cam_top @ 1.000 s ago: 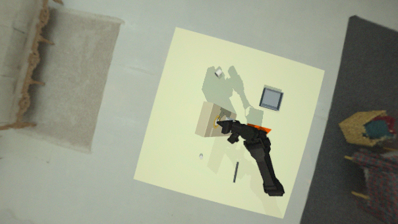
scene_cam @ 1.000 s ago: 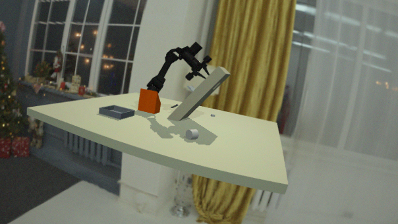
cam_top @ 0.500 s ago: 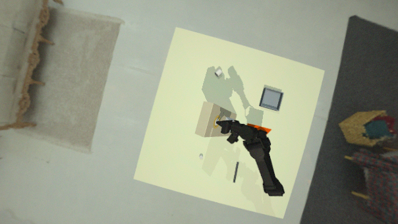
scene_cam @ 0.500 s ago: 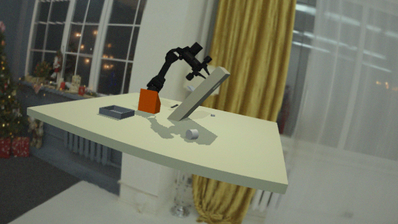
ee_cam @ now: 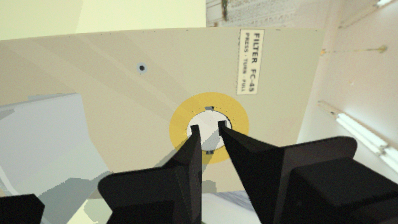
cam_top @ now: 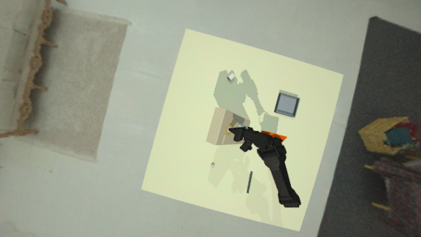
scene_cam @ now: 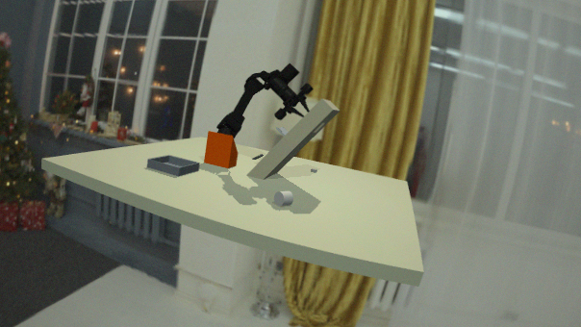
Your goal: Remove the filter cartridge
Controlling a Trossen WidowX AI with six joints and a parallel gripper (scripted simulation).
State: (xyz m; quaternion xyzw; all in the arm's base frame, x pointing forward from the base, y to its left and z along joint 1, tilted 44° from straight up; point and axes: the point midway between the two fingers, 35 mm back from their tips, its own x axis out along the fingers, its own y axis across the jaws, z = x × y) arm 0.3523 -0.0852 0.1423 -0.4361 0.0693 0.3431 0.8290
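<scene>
Pale yellow-green table (scene_cam: 356,221) before a gold curtain and lit windows carries the scene. One round white filter cartridge (ee_cam: 207,131) sits flush in a yellow ring (ee_cam: 235,112) on one tilted beige service panel (ee_cam: 125,100), at about 9 o'clock from the arm's orange base (scene_cam: 220,150) in the top view. The black parallel-jaw gripper (ee_cam: 209,134) is narrowed, not fully closed, with both fingertips at the cartridge face, apparently in its two slots; it grips nothing as a clamp. The cartridge probably handles as a stiff, light, smooth plug, so the slots are the only purchase; the label (ee_cam: 249,62) suggests press, turn, pull. One grey square tray (cam_top: 286,104) lies at about 2 o'clock from the panel. One small white cylinder (scene_cam: 283,197) lies apart on the table.
</scene>
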